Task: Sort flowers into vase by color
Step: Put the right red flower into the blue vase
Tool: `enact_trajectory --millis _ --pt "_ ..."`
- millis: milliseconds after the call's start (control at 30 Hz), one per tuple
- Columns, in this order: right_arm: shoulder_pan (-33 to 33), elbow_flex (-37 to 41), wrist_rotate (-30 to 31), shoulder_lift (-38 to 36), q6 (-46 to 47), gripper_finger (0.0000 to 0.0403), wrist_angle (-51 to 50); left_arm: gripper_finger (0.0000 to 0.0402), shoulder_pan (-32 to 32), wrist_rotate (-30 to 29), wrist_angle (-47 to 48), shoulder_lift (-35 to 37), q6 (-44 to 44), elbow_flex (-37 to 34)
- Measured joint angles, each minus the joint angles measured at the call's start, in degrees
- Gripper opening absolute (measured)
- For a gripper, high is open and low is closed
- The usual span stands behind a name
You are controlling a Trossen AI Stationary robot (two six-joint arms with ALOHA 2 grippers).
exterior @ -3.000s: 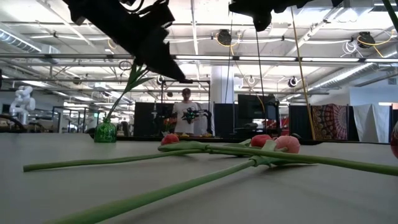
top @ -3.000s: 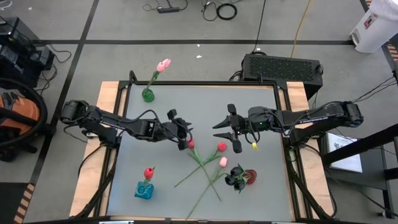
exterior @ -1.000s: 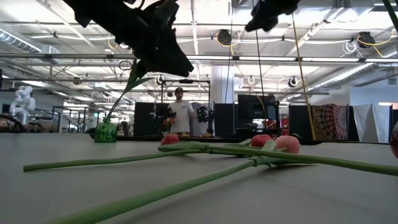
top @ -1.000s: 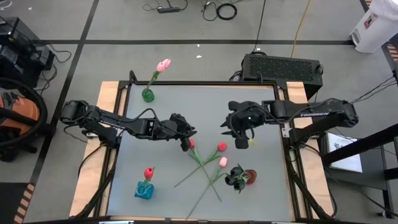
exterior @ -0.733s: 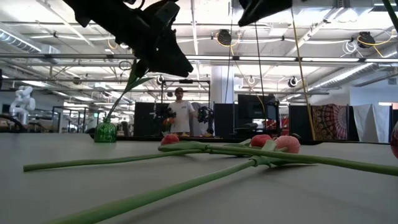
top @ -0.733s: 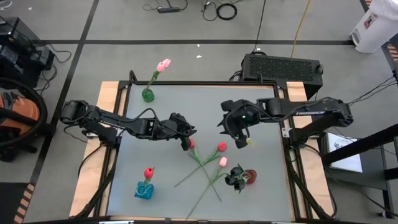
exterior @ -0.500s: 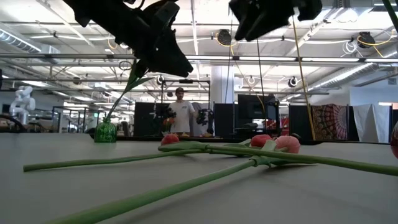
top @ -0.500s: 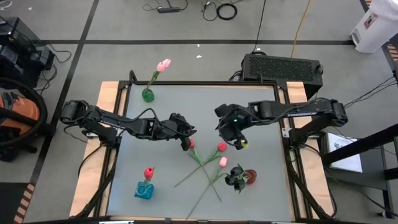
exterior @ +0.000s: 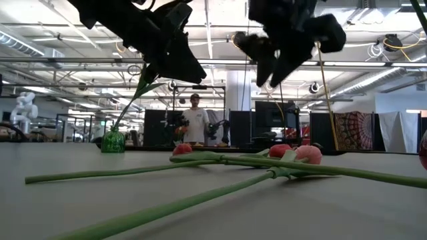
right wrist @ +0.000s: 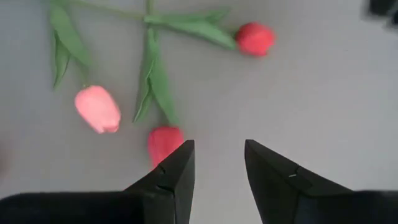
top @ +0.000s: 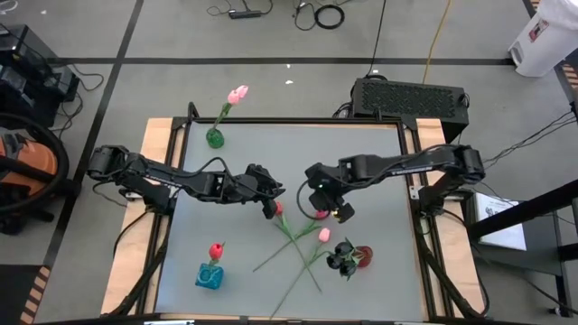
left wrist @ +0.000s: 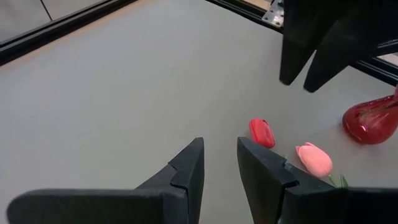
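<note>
Three loose flowers lie on the grey table with crossed stems: a red tulip [top: 277, 208], a second red tulip [right wrist: 163, 142] and a pink one [top: 324, 235]. My right gripper [top: 331, 209] hangs open above the second red tulip's head, pointing steeply down; the head shows just beside one finger in the right wrist view, and nothing is between the fingers. My left gripper [top: 269, 206] hovers open with a narrow gap [left wrist: 219, 168] over the first red tulip and holds nothing. In the low view both grippers [exterior: 193, 70] [exterior: 275, 73] are well above the flowers.
A green vase [top: 215, 137] with a pink flower stands at the far left. A blue vase [top: 209, 276] with a red flower stands near left. A red vase [top: 362, 256] with black flowers stands close to the loose stems, near right. A person [exterior: 194, 127] stands beyond the table.
My right gripper has come down and toward the table's left and near edge, to well above the second red tulip. It has rolled about its own axis and tipped from near level to steeply downward. Its fingers have stayed apart. The flowers have not moved.
</note>
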State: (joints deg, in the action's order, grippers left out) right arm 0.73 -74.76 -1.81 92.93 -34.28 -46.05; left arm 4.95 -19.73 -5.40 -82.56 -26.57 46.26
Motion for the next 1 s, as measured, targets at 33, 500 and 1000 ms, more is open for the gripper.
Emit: enact_trajectory --millis 33,500,1000 --pt "0.0 0.0 0.0 0.8 0.2 0.0132 -0.4 0.0102 0.0 0.0 0.0 0.0 0.0 0.0" --pt "0.1 0.0 -6.6 10.3 0.6 0.0132 -1.3 0.0102 0.0 0.0 0.1 0.0 0.0 0.0" --pt "1.3 0.0 -11.9 14.7 2.4 0.0132 5.9 0.0102 0.0 0.0 0.1 0.0 0.0 0.0"
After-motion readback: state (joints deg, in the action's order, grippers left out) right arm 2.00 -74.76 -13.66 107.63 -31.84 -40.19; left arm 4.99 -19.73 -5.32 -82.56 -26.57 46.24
